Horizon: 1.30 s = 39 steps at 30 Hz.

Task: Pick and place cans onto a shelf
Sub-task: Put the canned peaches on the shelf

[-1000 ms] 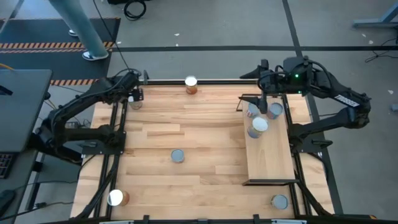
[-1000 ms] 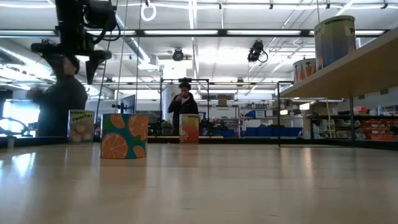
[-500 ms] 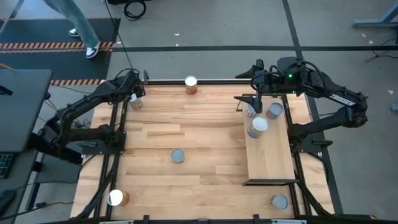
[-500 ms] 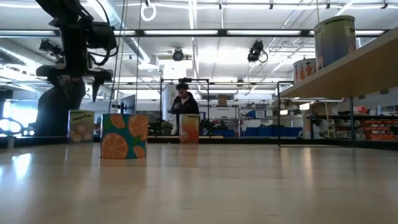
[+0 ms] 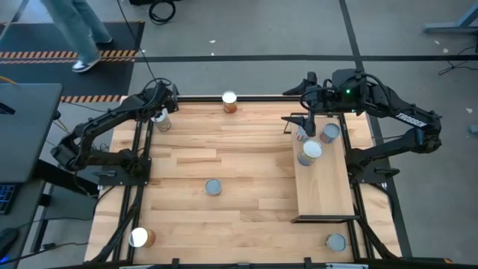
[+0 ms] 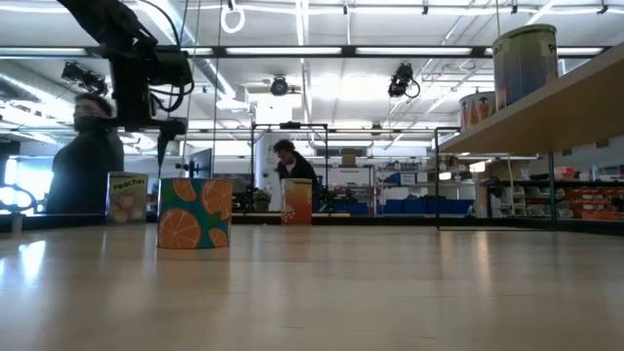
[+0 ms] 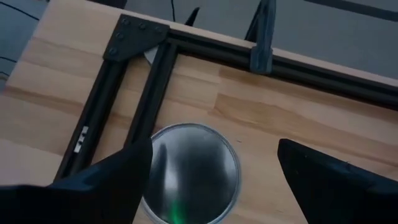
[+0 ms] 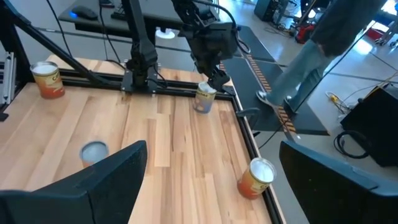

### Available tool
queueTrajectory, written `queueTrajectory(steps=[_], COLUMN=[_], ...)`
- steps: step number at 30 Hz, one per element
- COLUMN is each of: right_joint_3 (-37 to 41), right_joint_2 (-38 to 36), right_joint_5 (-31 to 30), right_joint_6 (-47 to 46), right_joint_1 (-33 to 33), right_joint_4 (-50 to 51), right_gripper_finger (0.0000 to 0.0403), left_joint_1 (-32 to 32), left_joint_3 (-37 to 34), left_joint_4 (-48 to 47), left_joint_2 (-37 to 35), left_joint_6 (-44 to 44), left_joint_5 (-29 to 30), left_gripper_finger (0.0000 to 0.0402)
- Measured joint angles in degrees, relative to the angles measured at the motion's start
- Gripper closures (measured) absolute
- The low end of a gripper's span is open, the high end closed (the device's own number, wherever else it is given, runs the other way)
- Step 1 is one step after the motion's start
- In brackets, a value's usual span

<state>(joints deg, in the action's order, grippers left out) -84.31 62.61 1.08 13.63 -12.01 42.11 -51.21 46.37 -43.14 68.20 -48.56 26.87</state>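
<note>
A: Cans first. Where, measured off the shelf?

B: Three sit on its far end: two white-topped, one at and one at, plus a grey-topped can beside them. Loose ones on the surface: grey-topped can well away from the shelf, mid-surface; white-topped, orange-sided can at the far edge; another white-and-orange one at the near corner farthest from the shelf; grey top just past the shelf's near end.

A: And the corner one, under the left arm?

B: Silvery can, far corner opposite the shelf, beside the black frame. Left wrist view shows its shiny round top directly below.

A: Left gripper?

B: Left gripper hovers over that can, fingers spread wide, nothing held. Low view shows it above the cans' height.

A: Right?

B: Right gripper hangs over the shelf's far end above the three cans, spread apart and empty.

A: Shelf look?

B: Narrow light-wood board, thin black frame, along the surface's right side.
</note>
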Motion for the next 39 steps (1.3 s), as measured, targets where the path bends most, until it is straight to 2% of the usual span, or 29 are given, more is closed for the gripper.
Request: queueTrajectory(steps=[5,11,15,23,29,34,39], right_joint_3=[0.00,0.00,0.00,0.00,0.00,0.00,0.02], right_joint_2=[0.02,0.02,0.02,0.02,0.02,0.02,0.02], right_joint_5=[-0.03,-0.09,-0.14,-0.17,-0.18,-0.04,0.00], right_joint_6=[0.00,-0.52,-0.60,-3.22,-3.70,-4.07,-4.07], right_joint_1=[-0.32,-1.00,-1.47,-2.38,-2.38,-2.32,-2.25], right_joint_4=[0.28,0.29,0.29,0.37,0.43,1.35,1.94], right_gripper_finger=[0.0029,0.0029,0.0029,0.0029,0.0029,0.0029,0.0029], left_joint_1=[0.05,-0.38,-0.39,-0.44,-0.98,-5.87,-6.87], left_joint_3=[0.00,0.00,0.02,0.04,0.07,0.07,0.07], left_joint_4=[0.02,0.38,2.19,0.19,-0.27,-0.68,-3.44], left_joint_2=[-0.35,-1.09,-2.36,-4.88,-5.31,-5.25,-5.25], left_joint_6=[0.35,-1.39,1.52,3.37,2.55,0.83,1.47], left_joint_5=[1.54,1.41,0.53,0.25,-1.48,-3.58,-1.53], left_gripper_finger=[0.0061,0.0055,0.0056,0.0108,0.0080,0.0055,0.0052])
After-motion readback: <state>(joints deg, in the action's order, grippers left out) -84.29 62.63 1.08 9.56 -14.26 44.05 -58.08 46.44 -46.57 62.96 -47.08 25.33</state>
